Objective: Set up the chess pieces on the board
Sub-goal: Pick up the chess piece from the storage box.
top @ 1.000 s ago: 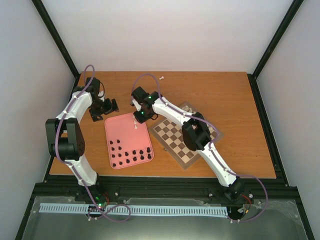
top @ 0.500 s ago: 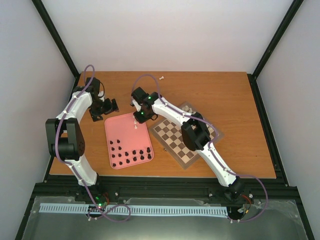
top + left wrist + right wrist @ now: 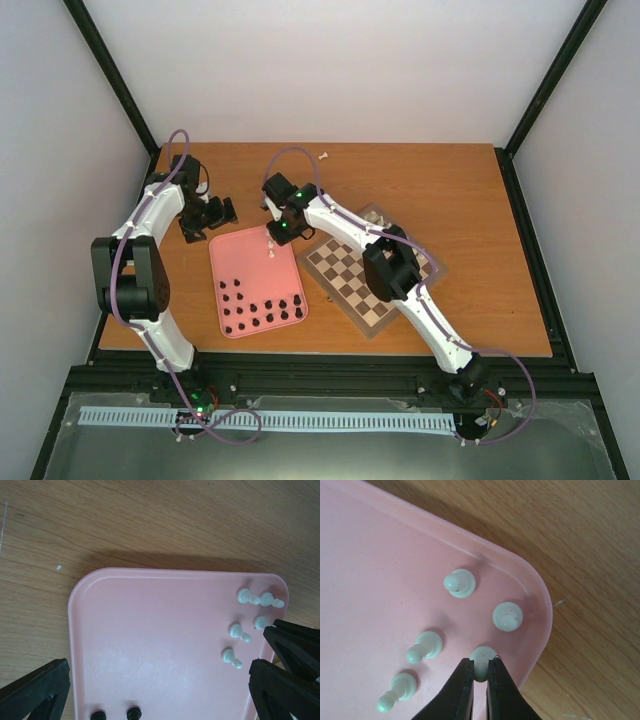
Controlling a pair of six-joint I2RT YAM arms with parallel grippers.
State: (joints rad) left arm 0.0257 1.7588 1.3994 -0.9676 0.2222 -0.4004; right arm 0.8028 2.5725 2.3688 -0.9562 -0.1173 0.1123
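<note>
My right gripper [image 3: 480,667] is shut on the head of a cream-white chess piece [image 3: 483,658] that stands in the far right corner of the pink tray [image 3: 390,565]. Several more white pieces [image 3: 459,583] stand or lie close by. In the top view the right gripper [image 3: 273,236] is over that tray corner, left of the chessboard [image 3: 345,282], which shows some white pieces on its far right side. Black pieces [image 3: 262,312] stand in rows at the tray's near end. My left gripper [image 3: 160,672] is open and empty above the tray's far left part [image 3: 150,630].
One white piece [image 3: 325,155] lies on the wooden table near its far edge. The right arm stretches over the chessboard's far left part. In the left wrist view the white pieces [image 3: 239,631] sit at the right and two black pieces [image 3: 133,712] at the bottom edge.
The right wrist has shifted very slightly toward the far side. The left arm has not moved.
</note>
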